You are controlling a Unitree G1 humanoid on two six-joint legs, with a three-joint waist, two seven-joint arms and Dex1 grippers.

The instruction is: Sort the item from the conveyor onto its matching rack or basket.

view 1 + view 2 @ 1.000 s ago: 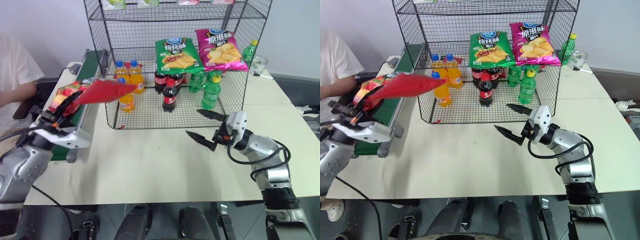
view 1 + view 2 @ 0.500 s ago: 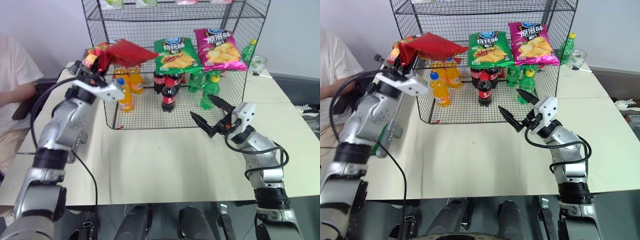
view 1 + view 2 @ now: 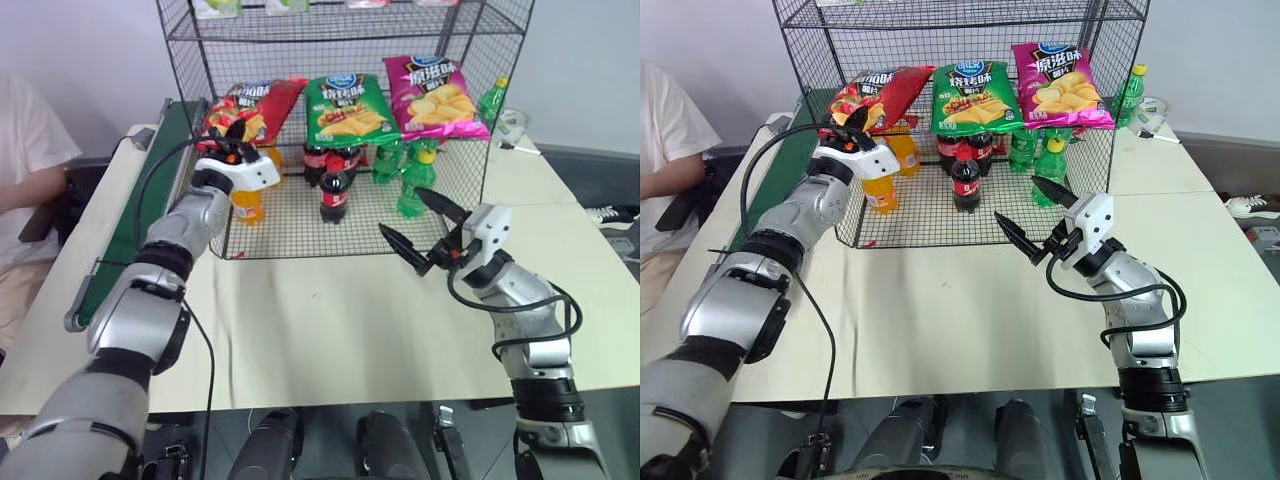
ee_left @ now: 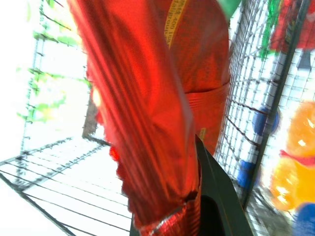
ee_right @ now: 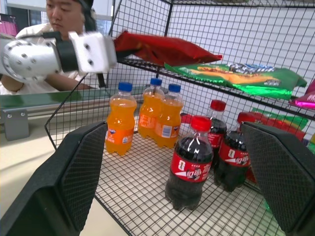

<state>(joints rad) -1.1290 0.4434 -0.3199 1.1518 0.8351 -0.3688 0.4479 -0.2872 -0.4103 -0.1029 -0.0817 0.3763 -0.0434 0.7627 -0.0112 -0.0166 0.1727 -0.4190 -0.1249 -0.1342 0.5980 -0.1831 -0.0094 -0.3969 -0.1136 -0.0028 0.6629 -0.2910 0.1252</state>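
The item, a red chip bag [image 3: 257, 103], lies tilted at the left end of the middle tier of the black wire rack [image 3: 350, 36], beside a green bag. My left gripper [image 3: 231, 137] is shut on the bag's near end, just outside the rack's front left corner. In the left wrist view the red bag [image 4: 162, 98] lies against one black finger [image 4: 216, 196]. The dark-green conveyor [image 3: 138, 215] runs along the table's left side, with nothing on the belt. My right gripper [image 3: 401, 211] hovers open in front of the rack's lower tier, holding nothing.
On the same tier lie a green bag [image 3: 346, 108] and a magenta bag [image 3: 438, 94]. Orange bottles [image 3: 249, 196], cola bottles [image 3: 333, 190] and green bottles [image 3: 416, 186] stand on the bottom tier. A person [image 3: 25, 165] sits left of the conveyor. The beige table [image 3: 330, 320] spreads in front.
My left arm has carried the red bag from above the conveyor's near end forward and to the right, onto the rack's middle tier. The right gripper has stayed open and has hardly moved.
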